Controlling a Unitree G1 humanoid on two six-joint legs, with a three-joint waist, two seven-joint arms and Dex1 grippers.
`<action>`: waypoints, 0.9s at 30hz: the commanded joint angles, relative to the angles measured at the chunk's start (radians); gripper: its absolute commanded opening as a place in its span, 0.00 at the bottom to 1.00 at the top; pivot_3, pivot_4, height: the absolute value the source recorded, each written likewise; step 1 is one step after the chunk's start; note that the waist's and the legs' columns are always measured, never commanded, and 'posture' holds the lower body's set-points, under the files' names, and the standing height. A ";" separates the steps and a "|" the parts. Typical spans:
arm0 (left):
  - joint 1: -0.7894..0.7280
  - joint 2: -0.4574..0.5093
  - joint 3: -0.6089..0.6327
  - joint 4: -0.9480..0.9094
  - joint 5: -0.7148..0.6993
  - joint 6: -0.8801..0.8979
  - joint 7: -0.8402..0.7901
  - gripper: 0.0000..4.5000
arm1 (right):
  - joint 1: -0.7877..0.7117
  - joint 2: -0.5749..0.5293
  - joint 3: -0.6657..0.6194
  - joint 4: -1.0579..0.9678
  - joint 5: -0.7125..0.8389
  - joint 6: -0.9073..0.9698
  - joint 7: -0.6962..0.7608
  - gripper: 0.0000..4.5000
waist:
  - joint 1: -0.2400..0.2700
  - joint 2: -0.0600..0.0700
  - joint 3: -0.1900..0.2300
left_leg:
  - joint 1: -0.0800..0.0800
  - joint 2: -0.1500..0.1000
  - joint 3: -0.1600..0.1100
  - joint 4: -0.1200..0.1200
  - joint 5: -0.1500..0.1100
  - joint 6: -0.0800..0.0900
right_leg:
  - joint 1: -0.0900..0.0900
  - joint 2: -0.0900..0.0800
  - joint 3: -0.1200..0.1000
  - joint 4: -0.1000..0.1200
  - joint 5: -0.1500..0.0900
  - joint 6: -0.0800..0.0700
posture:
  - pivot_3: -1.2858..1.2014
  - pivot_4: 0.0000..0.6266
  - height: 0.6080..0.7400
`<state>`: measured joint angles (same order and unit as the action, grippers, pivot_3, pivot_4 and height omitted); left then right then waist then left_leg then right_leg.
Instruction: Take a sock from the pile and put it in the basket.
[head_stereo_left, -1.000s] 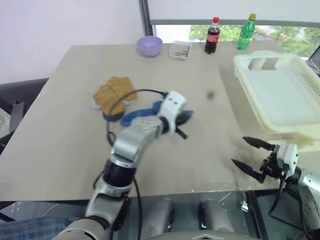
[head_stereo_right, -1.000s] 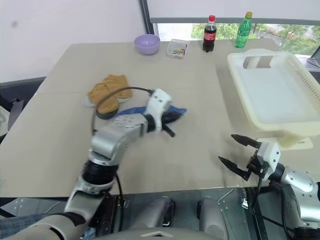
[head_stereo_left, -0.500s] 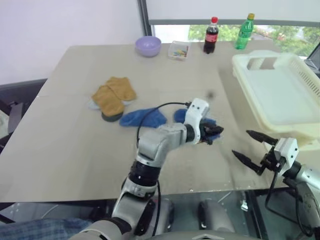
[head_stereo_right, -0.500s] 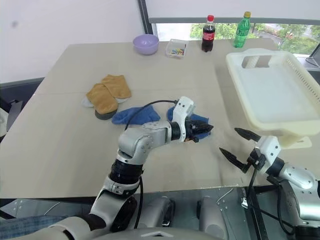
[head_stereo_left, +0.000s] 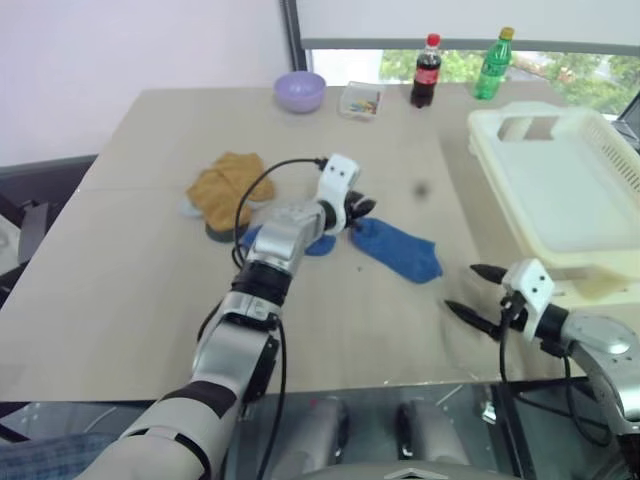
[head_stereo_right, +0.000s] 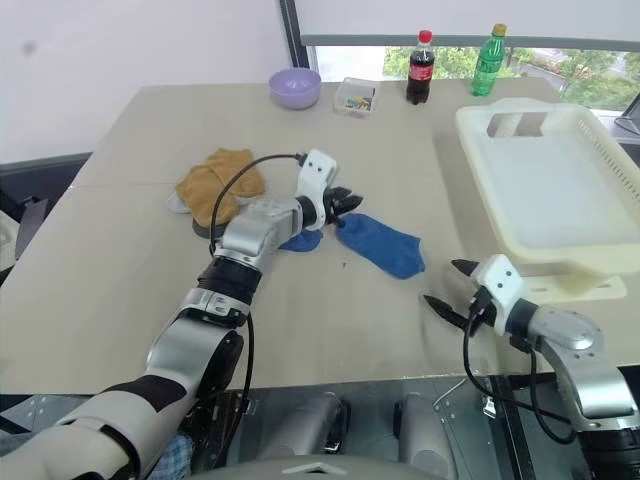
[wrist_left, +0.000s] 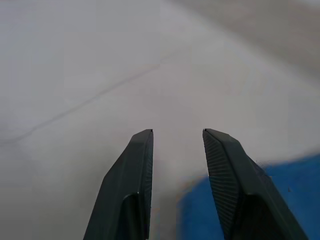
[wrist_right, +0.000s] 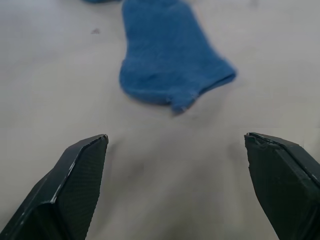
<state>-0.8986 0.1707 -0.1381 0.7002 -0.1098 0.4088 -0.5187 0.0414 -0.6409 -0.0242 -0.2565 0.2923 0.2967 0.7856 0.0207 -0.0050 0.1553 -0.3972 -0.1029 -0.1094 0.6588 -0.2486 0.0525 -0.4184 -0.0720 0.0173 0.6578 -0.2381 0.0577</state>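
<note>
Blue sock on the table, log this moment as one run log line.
blue sock: flat on table, outside basket | left gripper: open, empty | right gripper: open, facing sock | pile: untouched

Along the far edge of the beige table (head_stereo_left: 120, 270) stands a small lilac bowl (head_stereo_left: 299, 92). Just beside it sits a clear little box (head_stereo_left: 359, 101) with something colourful inside, too small to make out. Next in the row are a dark cola bottle (head_stereo_left: 425, 72) with a red cap and label, then a green bottle (head_stereo_left: 490, 66) with a yellow cap. Both bottles stand upright before a window (head_stereo_left: 560, 65) with greenery beyond.
</note>
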 joint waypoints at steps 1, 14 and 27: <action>-0.001 -0.023 0.003 0.025 0.007 -0.072 -0.041 0.37 | -0.033 -0.019 0.027 -0.063 -0.015 0.102 -0.027 1.00 | 0.000 0.000 0.000 | -0.003 0.000 -0.001 0.002 0.000 0.000 | -0.002 0.000 0.000 0.001 0.000 0.000 | 0.52 0.24 1.00; 0.370 0.200 -0.078 -0.665 -0.042 0.299 -0.240 0.37 | -0.130 0.025 0.037 -0.140 0.111 0.432 -0.085 1.00 | -0.013 0.001 -0.001 | 0.000 0.001 -0.001 0.003 0.000 0.000 | 0.000 0.000 0.001 0.004 0.000 0.000 | 0.52 0.24 1.00; 0.510 0.265 0.000 -0.970 -0.161 0.546 -0.160 0.37 | -0.229 0.092 0.002 -0.084 0.229 0.604 -0.108 1.00 | -0.007 0.001 -0.001 | 0.001 0.001 -0.001 0.003 -0.001 0.001 | 0.001 0.000 0.000 0.004 0.000 0.000 | 0.52 0.24 1.00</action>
<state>-0.3883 0.4386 -0.1458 -0.2477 -0.2635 0.9523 -0.6939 -0.1779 -0.5539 0.0058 -0.3342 0.4856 0.8583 0.6872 0.0136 -0.0043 0.1546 -0.3964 -0.1020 -0.1107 0.6622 -0.2492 0.0533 -0.4177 -0.0718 0.0170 0.6613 -0.2381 0.0574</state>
